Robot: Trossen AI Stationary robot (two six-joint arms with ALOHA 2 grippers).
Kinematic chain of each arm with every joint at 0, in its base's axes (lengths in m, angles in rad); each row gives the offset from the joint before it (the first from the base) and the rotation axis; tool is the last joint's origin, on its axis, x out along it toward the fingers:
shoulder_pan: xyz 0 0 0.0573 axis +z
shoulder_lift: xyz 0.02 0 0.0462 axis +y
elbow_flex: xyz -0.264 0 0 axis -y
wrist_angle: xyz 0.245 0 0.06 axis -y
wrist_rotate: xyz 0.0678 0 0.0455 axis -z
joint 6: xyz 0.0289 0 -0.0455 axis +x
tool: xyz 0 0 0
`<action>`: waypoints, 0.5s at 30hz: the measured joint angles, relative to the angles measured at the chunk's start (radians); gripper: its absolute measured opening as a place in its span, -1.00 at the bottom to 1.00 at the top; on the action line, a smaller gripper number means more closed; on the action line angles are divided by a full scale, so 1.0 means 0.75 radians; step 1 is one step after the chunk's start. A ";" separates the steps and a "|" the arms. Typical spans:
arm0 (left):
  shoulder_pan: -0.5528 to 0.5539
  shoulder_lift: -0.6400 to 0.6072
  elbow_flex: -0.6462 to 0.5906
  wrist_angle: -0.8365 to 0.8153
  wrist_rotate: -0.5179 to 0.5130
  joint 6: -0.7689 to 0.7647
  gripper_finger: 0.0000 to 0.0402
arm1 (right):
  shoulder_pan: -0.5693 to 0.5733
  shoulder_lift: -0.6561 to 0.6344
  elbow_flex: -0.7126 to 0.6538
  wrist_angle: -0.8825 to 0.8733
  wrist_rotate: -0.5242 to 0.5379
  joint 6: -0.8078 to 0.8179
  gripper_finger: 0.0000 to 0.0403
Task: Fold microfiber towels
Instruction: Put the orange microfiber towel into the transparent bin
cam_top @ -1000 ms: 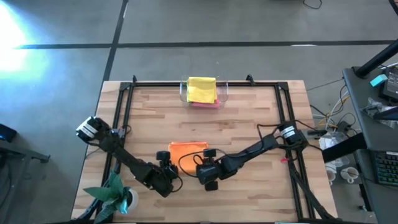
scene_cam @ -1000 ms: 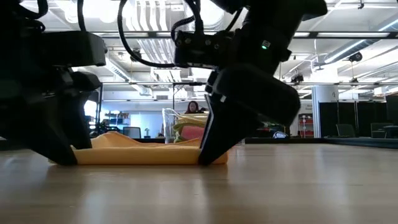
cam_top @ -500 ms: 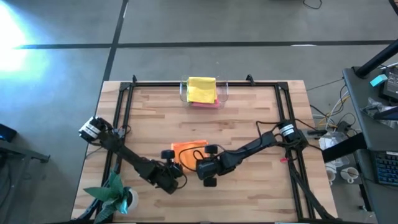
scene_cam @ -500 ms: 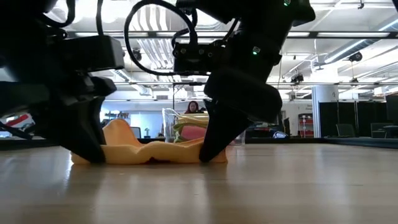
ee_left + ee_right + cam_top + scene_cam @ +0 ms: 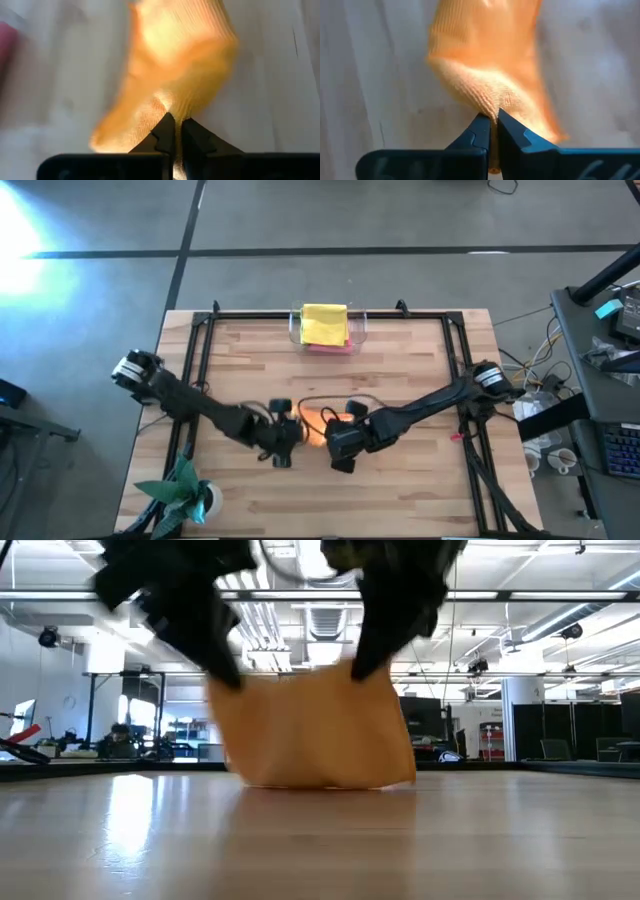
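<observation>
Tray (image 5: pixel 361 327) with yellow towel (image 5: pixel 324 322) beyond, plant (image 5: pixel 185 492) at corner

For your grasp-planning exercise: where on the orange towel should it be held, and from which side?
By its two upper corners, from above: the orange towel hangs as a flat sheet, its bottom edge touching the table. The left claw and right claw already pinch them.

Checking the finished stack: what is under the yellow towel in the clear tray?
A pink towel edge shows beneath the yellow towel in the clear tray. Anything else under it is covered.
</observation>
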 joint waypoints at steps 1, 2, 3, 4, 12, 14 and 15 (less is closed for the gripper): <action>0.029 -0.024 0.015 0.001 -0.005 0.031 -0.99 | 0.000 -0.027 0.004 -0.012 0.032 0.015 -0.95; 0.057 -0.049 0.030 0.012 -0.007 0.065 -0.99 | 0.000 -0.054 0.007 -0.034 0.061 0.038 -0.95; 0.084 -0.077 0.041 0.016 -0.010 0.098 -0.99 | -0.005 -0.081 0.011 -0.056 0.093 0.050 -0.95; 0.115 -0.100 0.049 0.006 -0.011 0.127 -0.99 | -0.009 -0.107 0.012 -0.072 0.123 0.066 -0.95; 0.394 -0.202 0.128 0.014 0.013 0.341 -0.99 | -0.125 -0.315 0.014 -0.089 0.438 0.071 -0.96; 0.470 -0.199 0.151 0.013 0.017 0.379 -0.99 | -0.184 -0.344 0.014 -0.083 0.476 0.028 -0.96; 0.508 -0.197 0.163 0.016 0.018 0.406 -0.99 | -0.219 -0.355 0.014 -0.072 0.480 -0.009 -0.96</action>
